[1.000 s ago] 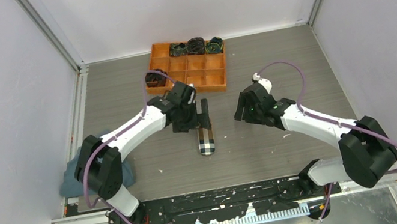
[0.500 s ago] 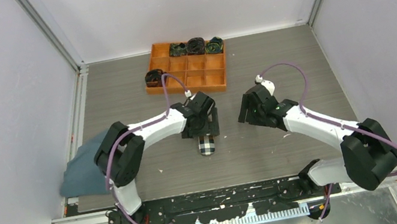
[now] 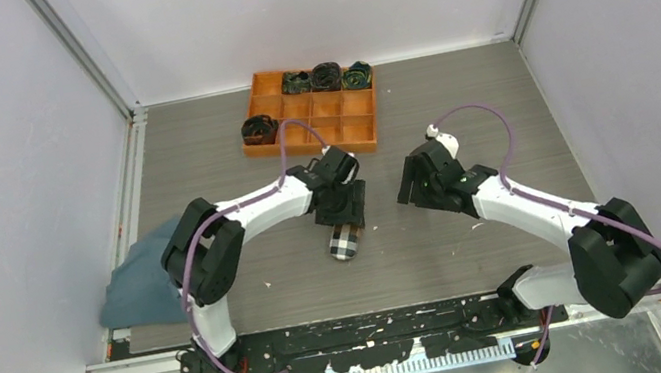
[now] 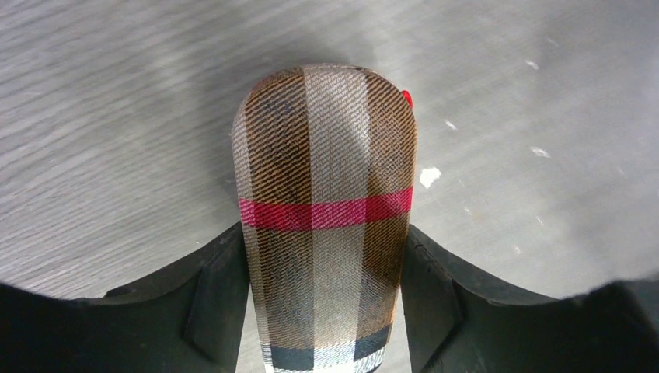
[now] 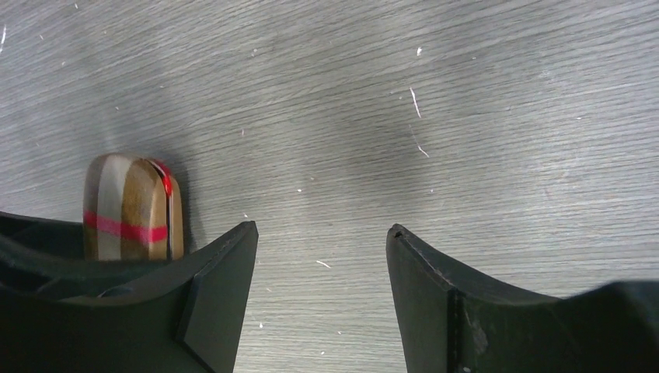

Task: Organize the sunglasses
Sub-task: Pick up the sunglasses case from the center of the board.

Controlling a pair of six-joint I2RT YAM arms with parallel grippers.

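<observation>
Found the left jaws clamped across the plaid case point(image 4: 326, 179), one finger point(image 4: 221, 303) against each long side, the case lying flat on the tabletop point(image 4: 116, 116). Found the right jaws spread and empty, hovering over bare tabletop just to the right of the case. Spotted the sunglasses point(image 4: 406, 98) only as a sliver of red poking from the seam near the rounded end. Judged the rest tucked inside and the lid not quite seated. Took the step in hand for shutting or shifting the filled case. Called for a squeeze firm enough to stop slipping on the smooth cloth cover, yet square to the sides so as not to twist the case. Called also for pressing the seam shut before any lift, minding the red tip against pinching. Could have steadied the rounded end with the right jaws.
</observation>
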